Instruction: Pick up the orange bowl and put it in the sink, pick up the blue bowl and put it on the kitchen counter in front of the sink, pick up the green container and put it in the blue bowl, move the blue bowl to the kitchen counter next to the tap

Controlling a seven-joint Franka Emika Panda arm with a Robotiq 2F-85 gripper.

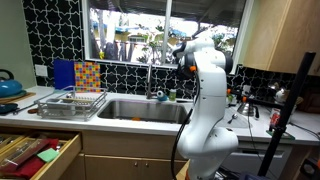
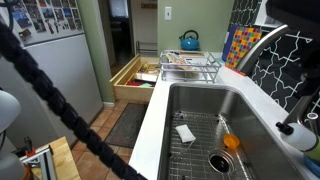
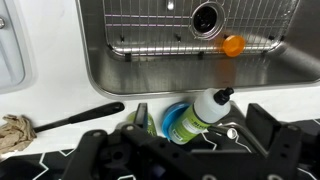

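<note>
**A:** Far left in an exterior view, a blue kettle (image 1: 8, 85) sits on the counter (image 1: 120, 119), with a drawer (image 1: 40, 150) pulled open below it.

**B:** Next along is the rack (image 1: 72, 100), just beside the sink (image 1: 140, 108). The tap (image 1: 150, 78) rises behind the basin.

**A:** And the white arm (image 1: 205, 100) stands at the sink's right end, its upper part up by the window.

**B:** Where's the orange bowl?

**A:** It's down in the sink! In an exterior view a white scrap (image 2: 185, 132) lies on the grid. To the right of it, and apart from it, is the orange bowl (image 2: 231, 142), just beside the drain (image 2: 219, 160).

**B:** The wrist view agrees. The orange bowl is on the grid near the basin's back wall, a little right of the drain.

**A:** Sweep that view from the left. There's a crumpled rag (image 3: 15, 128) on the counter, then a black brush (image 3: 75, 118) lying flat near it.

**B:** Then a soap bottle (image 3: 205, 110) with a green label, close to the sink's rim.

**A:** And the gripper (image 3: 180, 140)?

**B:** It's low in the wrist view, dark against the black tile. The fingers (image 3: 100, 150) look spread wide, one on each side of the bottle. They grasp nothing.

**A:** So the gripper is well apart from the orange bowl, with the basin wall between them.
</note>
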